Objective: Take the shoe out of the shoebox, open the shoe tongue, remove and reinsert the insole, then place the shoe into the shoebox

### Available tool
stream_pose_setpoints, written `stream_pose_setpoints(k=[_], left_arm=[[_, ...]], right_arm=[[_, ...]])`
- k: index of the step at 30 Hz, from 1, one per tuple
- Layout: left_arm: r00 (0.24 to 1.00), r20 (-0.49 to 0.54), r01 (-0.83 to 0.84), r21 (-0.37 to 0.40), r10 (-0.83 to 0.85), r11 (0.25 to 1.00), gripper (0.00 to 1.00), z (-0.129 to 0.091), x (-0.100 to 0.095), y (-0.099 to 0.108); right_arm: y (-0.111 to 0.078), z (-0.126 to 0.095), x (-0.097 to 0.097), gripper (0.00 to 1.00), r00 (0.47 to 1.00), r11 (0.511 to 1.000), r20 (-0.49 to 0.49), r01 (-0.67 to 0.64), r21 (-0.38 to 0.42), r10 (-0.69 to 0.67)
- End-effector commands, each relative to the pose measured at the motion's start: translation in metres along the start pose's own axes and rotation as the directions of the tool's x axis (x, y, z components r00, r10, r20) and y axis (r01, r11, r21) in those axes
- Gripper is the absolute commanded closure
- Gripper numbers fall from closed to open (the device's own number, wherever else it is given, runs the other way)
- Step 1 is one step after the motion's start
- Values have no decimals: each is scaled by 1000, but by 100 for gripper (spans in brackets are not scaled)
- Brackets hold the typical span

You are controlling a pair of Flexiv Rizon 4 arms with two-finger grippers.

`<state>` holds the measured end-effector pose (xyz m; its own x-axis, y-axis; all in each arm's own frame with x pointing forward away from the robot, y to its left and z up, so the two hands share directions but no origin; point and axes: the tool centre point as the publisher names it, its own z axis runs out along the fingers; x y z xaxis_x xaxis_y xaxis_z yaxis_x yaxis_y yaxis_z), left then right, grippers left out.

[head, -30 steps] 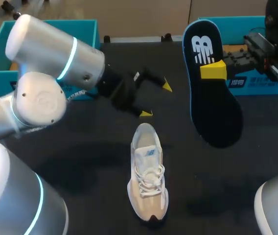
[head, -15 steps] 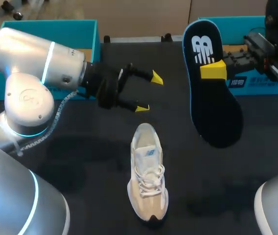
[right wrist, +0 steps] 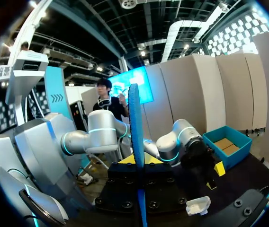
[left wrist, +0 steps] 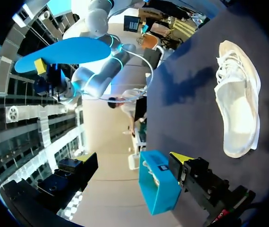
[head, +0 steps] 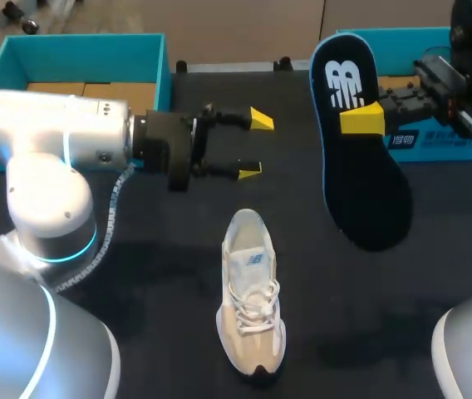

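1. Teal card makes up the open shoebox at the far left. As far as the head view shows, it holds only brown cardboard, so it looks ready to take the shoe back at the end.
2. The left tool hovers just right of that box, above the table. Its fingers are spread wide, hold nothing and point right. It sits just beyond the shoe's far end, probably so it can steady the shoe or hold the tongue aside.
3. The shoe, white and laced, lies alone mid-table, running near to far, with nothing touching it.
4. The insole, dark with a blue rim, hangs in the air to the right. The right tool pinches it at its side edge. With the insole out of the shoe, I judge that putting it back is the next step.
5. A second teal box sits far right, behind the insole. The left tool is the thing nearest the insole's way down to the shoe.
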<state>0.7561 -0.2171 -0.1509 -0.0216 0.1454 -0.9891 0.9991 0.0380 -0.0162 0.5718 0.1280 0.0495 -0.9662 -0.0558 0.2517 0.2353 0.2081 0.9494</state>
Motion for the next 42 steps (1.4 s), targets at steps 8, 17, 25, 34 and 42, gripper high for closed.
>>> stream_pose_setpoints(k=[8, 17, 25, 34, 42], left_arm=[[998, 67, -14, 15, 13, 1000, 0, -11, -8, 4], [998, 64, -16, 26, 15, 1000, 0, -14, -10, 6], [998, 64, -16, 26, 15, 1000, 0, -14, -10, 6], [998, 64, -16, 26, 15, 1000, 0, -14, -10, 6], [998, 64, -16, 26, 15, 1000, 0, -14, -10, 6]], right_arm=[[2, 2, -3, 100, 1000, 1000, -3, -1, 6, 1], [2, 1, -5, 100, 1000, 1000, -11, -10, 5, 10], [-1, -12, -21, 100, 998, 999, -51, -45, -12, 45], [-9, -16, -39, 100, 991, 995, -99, -90, -46, 85], [-9, -16, -39, 100, 991, 995, -99, -90, -46, 85]])
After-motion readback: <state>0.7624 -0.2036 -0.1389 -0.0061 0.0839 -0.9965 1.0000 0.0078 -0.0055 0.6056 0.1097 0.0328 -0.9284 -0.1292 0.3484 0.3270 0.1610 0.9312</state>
